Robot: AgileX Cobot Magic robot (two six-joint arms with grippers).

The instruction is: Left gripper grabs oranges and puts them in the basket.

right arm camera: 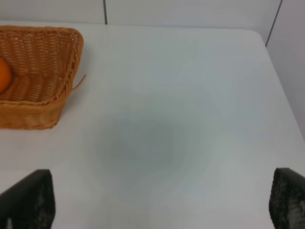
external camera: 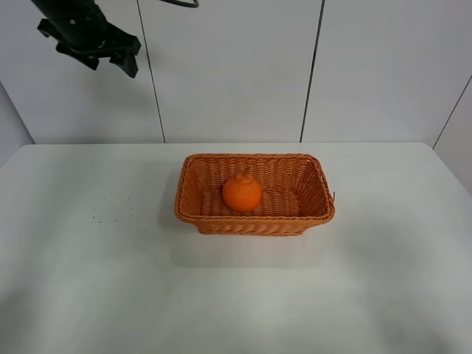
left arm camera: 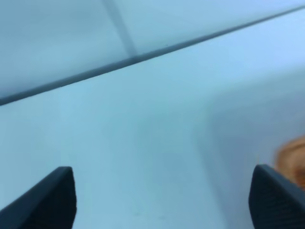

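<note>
The orange (external camera: 241, 193) lies inside the wicker basket (external camera: 254, 157) at the middle of the white table; nothing holds it. My left gripper (external camera: 110, 65) is raised high at the back left, well away from the basket. In the left wrist view the left gripper (left arm camera: 162, 202) has its fingers (left arm camera: 52, 200) wide apart with nothing between them, and a blurred orange-brown patch (left arm camera: 293, 160) shows at the edge. My right gripper (right arm camera: 157, 205) is open and empty above bare table to the right of the basket (right arm camera: 71, 57); a sliver of the orange (right arm camera: 4, 74) shows there.
The white table (external camera: 88, 258) spreads around the basket on all sides. A grey panelled wall (external camera: 236, 66) stands behind the table's back edge. A few tiny dark specks (external camera: 110, 206) lie on the table left of the basket.
</note>
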